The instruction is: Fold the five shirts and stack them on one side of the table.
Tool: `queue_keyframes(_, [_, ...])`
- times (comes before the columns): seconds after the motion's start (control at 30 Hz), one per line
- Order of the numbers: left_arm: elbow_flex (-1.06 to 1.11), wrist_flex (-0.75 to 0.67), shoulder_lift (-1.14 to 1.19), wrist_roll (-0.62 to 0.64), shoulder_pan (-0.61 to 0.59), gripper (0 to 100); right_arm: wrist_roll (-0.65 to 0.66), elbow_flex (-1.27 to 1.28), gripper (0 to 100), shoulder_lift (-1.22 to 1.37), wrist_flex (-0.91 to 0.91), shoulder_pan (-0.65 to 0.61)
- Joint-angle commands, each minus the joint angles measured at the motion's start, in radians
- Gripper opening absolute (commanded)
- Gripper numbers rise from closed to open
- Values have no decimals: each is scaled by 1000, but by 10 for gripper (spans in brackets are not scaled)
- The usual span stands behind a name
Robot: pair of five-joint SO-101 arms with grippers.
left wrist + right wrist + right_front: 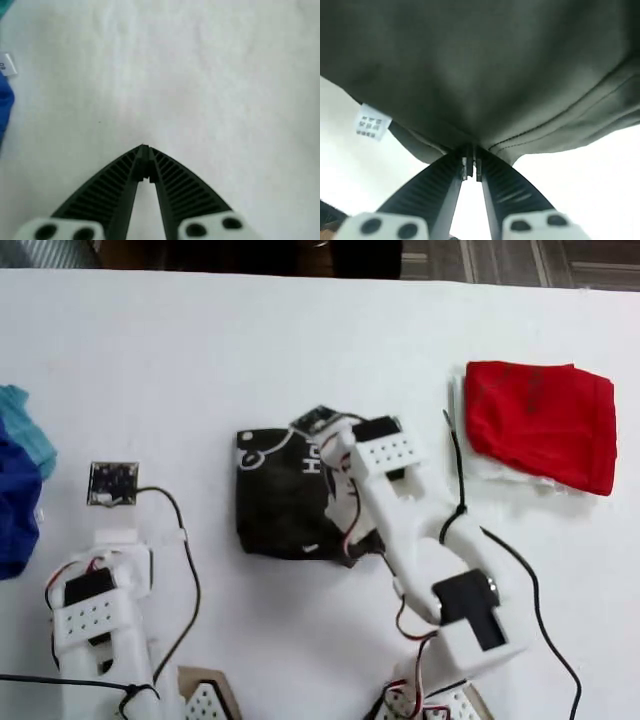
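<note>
- Black shirt is my ref point. It lies bunched and partly folded near mid table, white print facing up.
- R arm stretches over the black shirt's right side as the high cam sees it.
- R gripper: jaws pinched together, w/ the black shirt's stitched hem gathered right at the tips, so I read it as gripping that edge. The cloth hangs over the wrist cam, and a small white tag sits on the fabric near the tips.
- L arm sits well left of the black shirt, nearer the front edge.
- L gripper: jaws closed tip to tip, nothing btwn them, over bare white table.
- Red shirt lies folded, well right of the black shirt, on top of a white shirt that peeks out along its edges.
- Blue shirt and teal shirt lie in a loose heap far left of the black shirt, at the frame edge, unfolded and touching each other.
- L wrist cam catches the blue shirt's edge w/ a white label beside it.
</note>
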Motion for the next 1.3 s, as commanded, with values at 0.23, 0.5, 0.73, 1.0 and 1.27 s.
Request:
queue_keyframes(0.23, [-2, -15, -15, 8, -2, 27, 34, 123, 20, -317, -113, 19])
queue_keyframes(0.5, [-2, -15, -15, 8, -2, 27, -97, 75, 155, -351, -452, 162])
queue_keyframes(0.73, [-2, -15, -15, 8, -2, 27, -98, -161, 184, -45, -404, 176])
queue_keyframes(1.0, [-2, -15, -15, 8, -2, 27, -100, -459, 183, 202, -209, 176])
queue_keyframes(1.27, [-2, -15, -15, 8, -2, 27, -98, -551, 177, 321, -125, 177])
